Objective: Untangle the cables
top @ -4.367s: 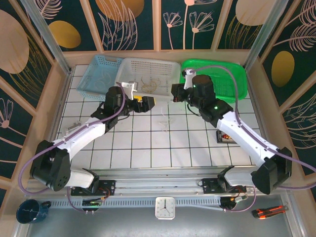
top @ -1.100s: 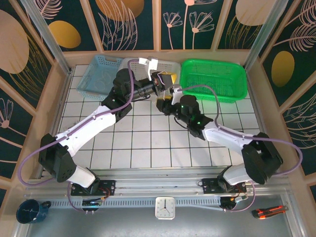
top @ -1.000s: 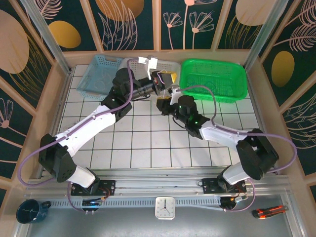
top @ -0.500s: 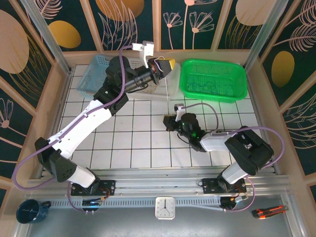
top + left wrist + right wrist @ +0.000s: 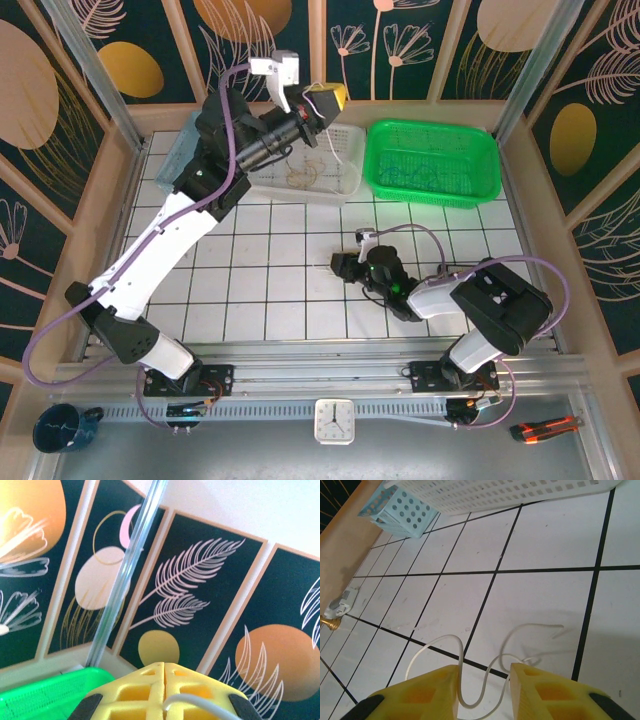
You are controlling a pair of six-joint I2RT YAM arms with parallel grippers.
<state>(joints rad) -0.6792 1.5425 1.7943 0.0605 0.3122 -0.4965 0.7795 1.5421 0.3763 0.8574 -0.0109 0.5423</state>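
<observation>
My left gripper (image 5: 326,100) is raised high above the white basket (image 5: 345,140). In the left wrist view its yellow fingers (image 5: 135,695) are pressed together on a whitish cable (image 5: 210,703) that runs out to the right. My right gripper (image 5: 345,265) is low over the tiles at mid-table. In the right wrist view it (image 5: 484,686) stands open, and a curly whitish cable (image 5: 451,639) lies on the tile, looping between the two fingers. Beige strands (image 5: 300,172) lie in the white basket, and thin dark strands (image 5: 420,172) lie in the green basket (image 5: 480,165).
A light blue basket (image 5: 185,150) stands at the back left, half behind the left arm. The right wrist view shows the white basket's wall (image 5: 520,492), the blue basket (image 5: 402,510) and a small white plug (image 5: 340,607) by the wooden edge.
The two grippers were together near the white basket. The left has since risen up and back holding a whitish cable. The right has dropped to the tiles at mid-table.
</observation>
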